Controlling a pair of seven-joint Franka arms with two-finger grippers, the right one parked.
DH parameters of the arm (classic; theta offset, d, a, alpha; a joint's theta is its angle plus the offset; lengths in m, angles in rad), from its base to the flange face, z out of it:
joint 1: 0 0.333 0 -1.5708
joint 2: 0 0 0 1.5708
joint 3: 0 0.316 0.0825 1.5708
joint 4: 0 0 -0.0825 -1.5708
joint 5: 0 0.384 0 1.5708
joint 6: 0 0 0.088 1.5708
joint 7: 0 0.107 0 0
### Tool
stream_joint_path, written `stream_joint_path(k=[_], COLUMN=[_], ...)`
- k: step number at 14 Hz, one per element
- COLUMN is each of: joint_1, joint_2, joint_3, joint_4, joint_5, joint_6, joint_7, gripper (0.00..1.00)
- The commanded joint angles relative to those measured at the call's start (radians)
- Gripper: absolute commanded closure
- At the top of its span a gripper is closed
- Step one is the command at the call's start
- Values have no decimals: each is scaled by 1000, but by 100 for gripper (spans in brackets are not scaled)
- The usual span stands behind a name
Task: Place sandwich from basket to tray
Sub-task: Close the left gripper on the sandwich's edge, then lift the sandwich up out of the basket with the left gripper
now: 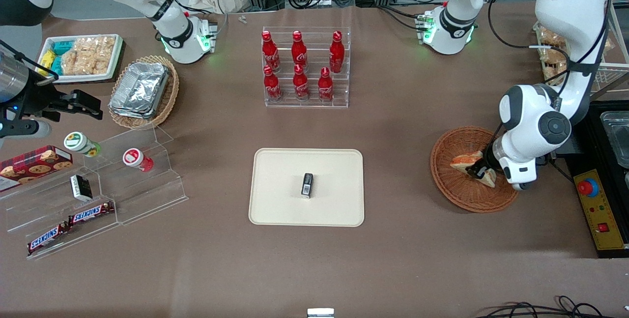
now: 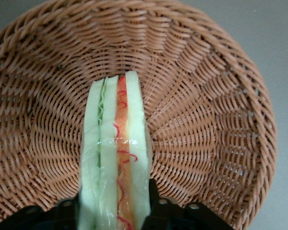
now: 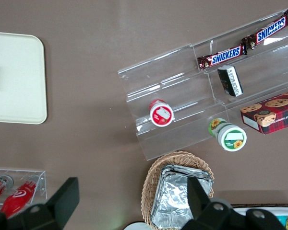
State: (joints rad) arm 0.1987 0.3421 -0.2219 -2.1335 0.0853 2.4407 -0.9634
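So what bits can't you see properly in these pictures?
- Gripper: in the front view the arm's wrist covers most of it; in the left wrist view its fingers run off the picture's edge, flanking the sandwich.
- Sandwich: its gripper end is cut off by that same edge.
- Basket: the arm hides part of its rim in the front view.
- Small black item on the tray: label too small to read.

Gripper point(image 2: 116, 215) fingers point(image 2: 156, 211) clamp sandwich point(image 2: 116, 158) over basket point(image 2: 216, 120).

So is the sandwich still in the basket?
Yes: the sandwich stands on edge in the basket, gripper shut on it.
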Motion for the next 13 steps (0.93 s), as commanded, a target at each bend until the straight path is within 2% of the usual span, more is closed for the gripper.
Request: stream_joint_path(k=[1,4,6,7,11,13], joint_1=[-4,-4,-8,-10,-10,-10], joint_2=[-17,-57,-104,-110,-62,-16], joint_3=[1,-2,-31,-42,-152,-232], joint_4=[3,20,61,128,562,693], joint_5=[33,34,36,37,33,30], joint_6=[26,0,-90,-188,-679,-765], joint_7=[-32,-21,8,44,155,207], gripper=[100,100,100,100,100,100])
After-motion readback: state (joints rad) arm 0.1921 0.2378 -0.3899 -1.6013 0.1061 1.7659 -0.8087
